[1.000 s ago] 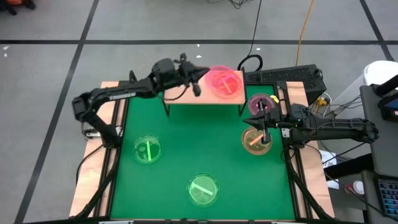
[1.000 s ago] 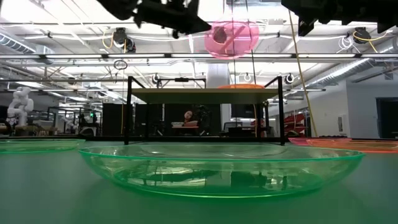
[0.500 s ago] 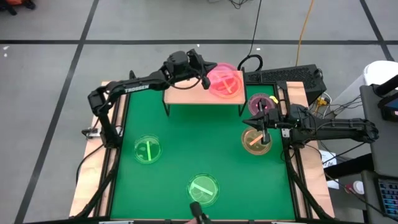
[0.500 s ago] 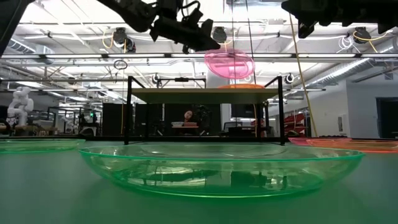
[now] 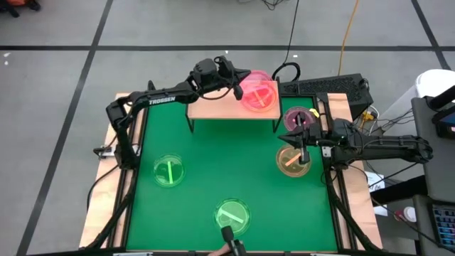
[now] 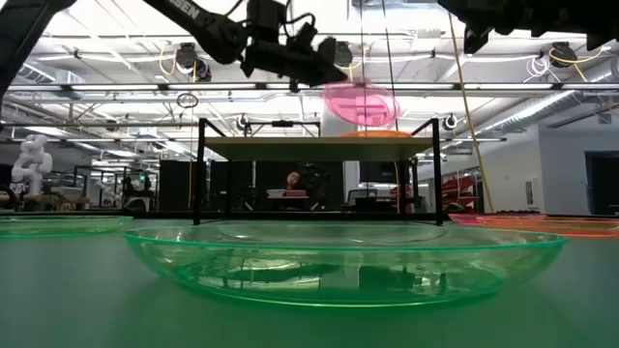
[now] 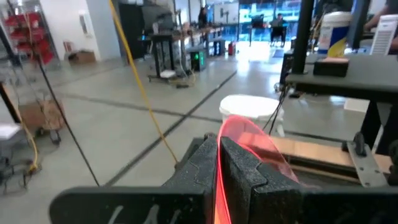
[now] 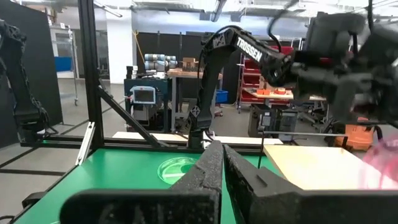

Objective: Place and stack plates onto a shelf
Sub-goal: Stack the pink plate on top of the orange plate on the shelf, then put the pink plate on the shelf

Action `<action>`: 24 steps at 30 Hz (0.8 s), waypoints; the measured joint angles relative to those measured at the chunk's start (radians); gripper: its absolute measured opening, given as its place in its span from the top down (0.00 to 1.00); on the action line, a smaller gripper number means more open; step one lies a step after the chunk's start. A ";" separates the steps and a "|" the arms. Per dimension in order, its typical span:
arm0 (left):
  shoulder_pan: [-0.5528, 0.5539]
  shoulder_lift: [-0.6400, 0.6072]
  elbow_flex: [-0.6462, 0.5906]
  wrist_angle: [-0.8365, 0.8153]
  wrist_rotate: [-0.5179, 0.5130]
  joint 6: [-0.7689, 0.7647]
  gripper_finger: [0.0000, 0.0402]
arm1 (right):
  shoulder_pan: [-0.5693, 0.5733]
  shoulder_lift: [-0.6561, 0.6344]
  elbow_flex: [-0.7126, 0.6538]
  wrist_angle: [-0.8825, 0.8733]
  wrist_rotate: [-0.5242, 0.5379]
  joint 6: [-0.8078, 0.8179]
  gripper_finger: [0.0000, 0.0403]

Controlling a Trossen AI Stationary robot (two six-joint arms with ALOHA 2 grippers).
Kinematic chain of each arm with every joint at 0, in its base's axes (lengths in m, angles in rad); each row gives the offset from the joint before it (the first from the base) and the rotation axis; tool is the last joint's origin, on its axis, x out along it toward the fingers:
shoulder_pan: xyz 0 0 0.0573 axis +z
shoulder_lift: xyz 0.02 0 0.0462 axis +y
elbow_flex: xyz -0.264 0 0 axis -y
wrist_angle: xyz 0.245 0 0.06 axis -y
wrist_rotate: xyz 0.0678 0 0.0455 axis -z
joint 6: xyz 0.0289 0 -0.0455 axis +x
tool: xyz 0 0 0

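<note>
The left gripper (image 5: 238, 83) is clamped on the rim of a pink plate (image 5: 259, 94), held just above the shelf (image 5: 220, 108) beneath it. Farther off, the right gripper (image 5: 301, 144), fingers together, hangs over an amber plate (image 5: 291, 163).

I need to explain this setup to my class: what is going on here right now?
The left claw holds a pink plate by its rim, above the right end of the wooden shelf. The right claw hangs over an amber plate on the green table. Two green plates and a purple one also wait.
</note>
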 joint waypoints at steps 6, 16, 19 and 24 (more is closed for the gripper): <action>0.005 0.061 0.000 0.040 0.000 -0.034 0.95 | 0.000 0.000 0.000 0.003 0.023 -0.010 1.00; 0.009 0.098 0.000 0.055 0.000 -0.037 0.89 | 0.000 0.000 0.000 -0.005 0.024 -0.017 1.00; 0.009 0.098 0.000 0.056 0.000 -0.036 0.84 | 0.000 0.000 0.000 -0.005 0.024 -0.017 1.00; 0.010 0.077 -0.001 0.051 0.000 -0.012 0.81 | 0.000 0.000 0.000 -0.017 0.024 -0.017 1.00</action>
